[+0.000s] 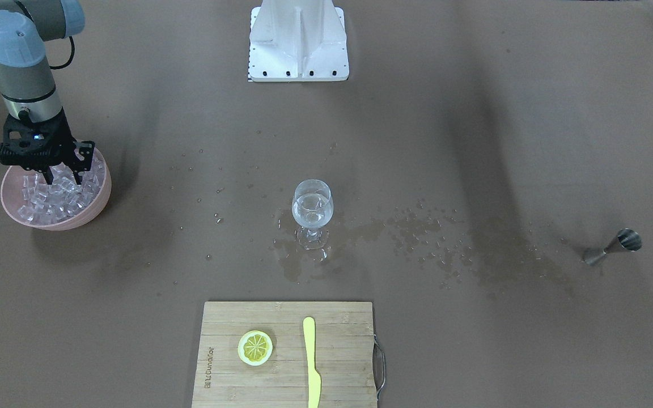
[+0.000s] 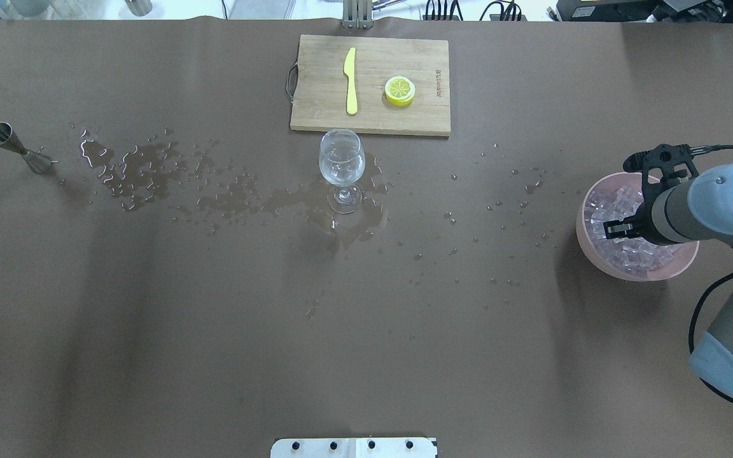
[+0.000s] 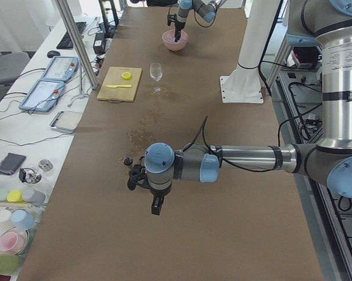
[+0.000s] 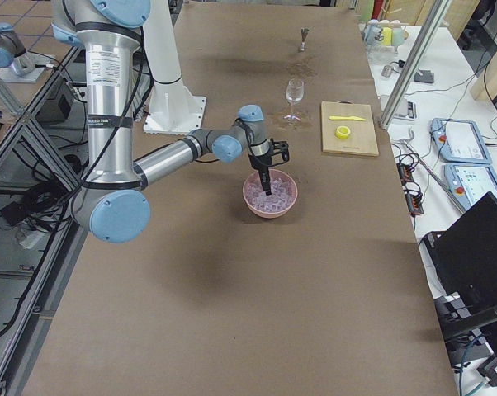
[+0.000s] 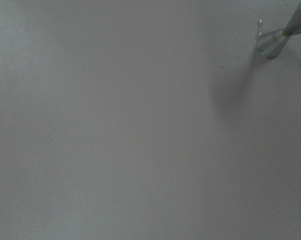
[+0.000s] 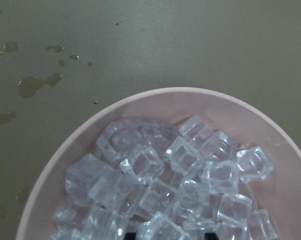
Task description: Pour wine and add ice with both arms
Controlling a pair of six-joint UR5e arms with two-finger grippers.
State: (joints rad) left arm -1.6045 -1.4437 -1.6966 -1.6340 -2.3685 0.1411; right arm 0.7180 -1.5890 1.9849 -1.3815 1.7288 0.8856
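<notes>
Dozens of ice cubes (image 6: pixel 180 170) lie heaped in the pink bowl (image 6: pixel 155 97), at the desk's (image 1: pixel 474 113) end on my right side. They look small, hard and light, and probably slick. I'd pinch one top cube across its flat opposite faces. My right gripper (image 1: pixel 64 175) stands down in the heap with its fingers apart and nothing clamped. The glass (image 1: pixel 312 190) is mid-desk and holds wine (image 1: pixel 312 214), with puddles (image 1: pixel 417 232) around it. My left gripper (image 3: pixel 155 205) hangs near the jigger (image 1: pixel 615 246); I cannot tell whether its fingers are parted.

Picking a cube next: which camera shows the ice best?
Right wrist-mounted: the ice is close up, cubes distinct. Front-facing and overhead show a heap partly behind the right end effector; side views, tiny; left wrist, none.
</notes>
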